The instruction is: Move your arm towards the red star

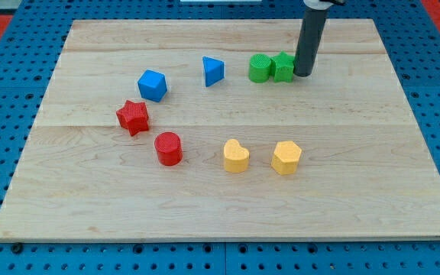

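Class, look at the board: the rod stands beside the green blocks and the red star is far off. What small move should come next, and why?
Probably slide my tip toward the view's left and slightly down. It sits just right of the two green blocks, while the red star lies at the far left; dipping below the green blocks should avoid pushing them.

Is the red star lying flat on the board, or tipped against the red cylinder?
Flat. The red star shows its full star-shaped top face and stands apart from the red cylinder. My tip is far off, beside the green blocks.
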You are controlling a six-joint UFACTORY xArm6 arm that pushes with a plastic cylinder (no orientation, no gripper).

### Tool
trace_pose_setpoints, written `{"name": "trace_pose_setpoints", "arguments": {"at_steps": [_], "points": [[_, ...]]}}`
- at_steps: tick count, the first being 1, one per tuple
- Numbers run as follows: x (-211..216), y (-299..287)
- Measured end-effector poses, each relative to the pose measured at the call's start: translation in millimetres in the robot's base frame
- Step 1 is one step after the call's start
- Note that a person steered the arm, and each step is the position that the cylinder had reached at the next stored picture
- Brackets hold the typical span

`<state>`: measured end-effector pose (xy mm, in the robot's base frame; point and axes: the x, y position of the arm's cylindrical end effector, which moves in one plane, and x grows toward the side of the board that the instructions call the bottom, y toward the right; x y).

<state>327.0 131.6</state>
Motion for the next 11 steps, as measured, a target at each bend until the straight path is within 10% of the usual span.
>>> {"name": "trace_pose_setpoints", "arguments": {"at_steps": [11], "points": [[70.7,37.5]]}}
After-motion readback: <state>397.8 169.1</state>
